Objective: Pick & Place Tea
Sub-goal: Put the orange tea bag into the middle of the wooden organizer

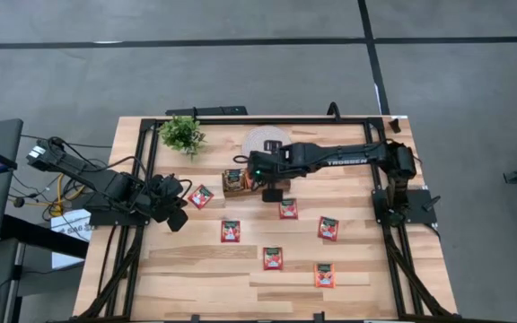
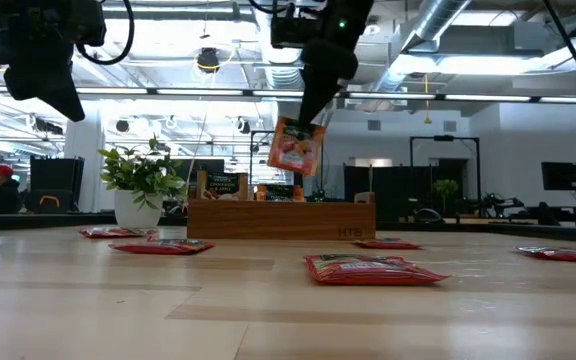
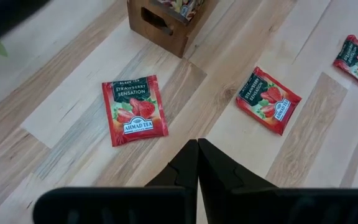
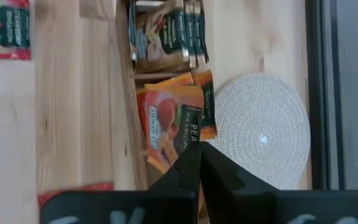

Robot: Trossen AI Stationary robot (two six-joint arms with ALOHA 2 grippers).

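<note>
While the right gripper [image 2: 313, 118] hangs in the air above the wooden tray [image 2: 280, 220], its fingers are pinched tight on the top edge of an orange sachet [image 2: 295, 148], which dangles tilted, clear of the tray and not touching it. In the right wrist view the same orange sachet [image 4: 169, 121] sits clamped at the fingertips, over the tray's middle compartment, where more orange packets lie; the compartment next to it holds pale beige ones [image 4: 163, 34]. The round white disc [image 4: 258, 129] lies just beside the tray on its far side, the side away from the loose sachets.

The left gripper [image 3: 197, 163] hovers off the tray's left side, fingers pressed together, holding nothing. A red strawberry sachet [image 3: 133, 109] lies flat on the table [image 1: 196, 283] just in front of that gripper, near the tray's left end; the high view shows this one [image 1: 201, 196] beside the tray.

Six sachets, five red and one orange, lie flat on the table in front of the tray: that one near its left end, one [image 1: 287, 208] close to its right front, one [image 1: 231, 231] a bit farther out, one [image 1: 328, 228] farther right, and two [image 1: 273, 258] [image 1: 325, 274] well apart from the tray toward the near edge.

A small potted plant [image 1: 182, 134] stands behind and left of the tray.
</note>
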